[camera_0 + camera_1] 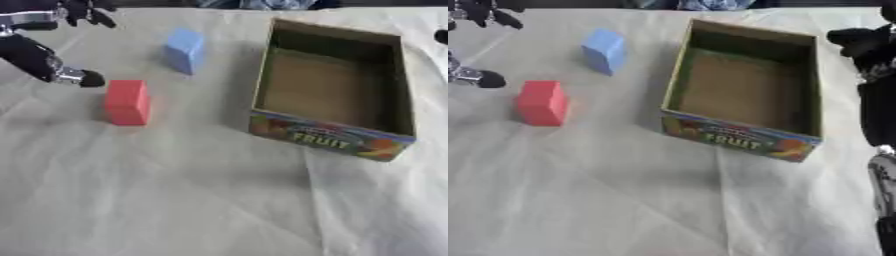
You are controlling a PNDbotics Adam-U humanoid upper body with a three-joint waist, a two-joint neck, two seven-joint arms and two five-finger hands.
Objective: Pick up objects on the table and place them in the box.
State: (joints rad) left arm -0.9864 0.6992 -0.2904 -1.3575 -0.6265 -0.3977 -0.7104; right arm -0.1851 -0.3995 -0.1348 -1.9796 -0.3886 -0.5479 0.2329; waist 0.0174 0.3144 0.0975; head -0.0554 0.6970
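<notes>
A red block (128, 101) stands upright on the pale cloth-covered surface (192, 200), left of centre. A light blue block (185, 50) stands farther back, apart from the red one and between it and the box. The cardboard box (325, 137) sits to the right, open at the top, its printed front reading FRUIT; nothing lies inside it.

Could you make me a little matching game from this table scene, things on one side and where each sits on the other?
Things:
1. red block
2. blue block
3. box
4. left hand

Places:
A. right part of the table, open and with nothing inside
B. far left edge, beside the red block
C. nearer of the two blocks, left of the box
D. farther back, near the box's far corner

Pairs: 1-C, 2-D, 3-A, 4-B
</notes>
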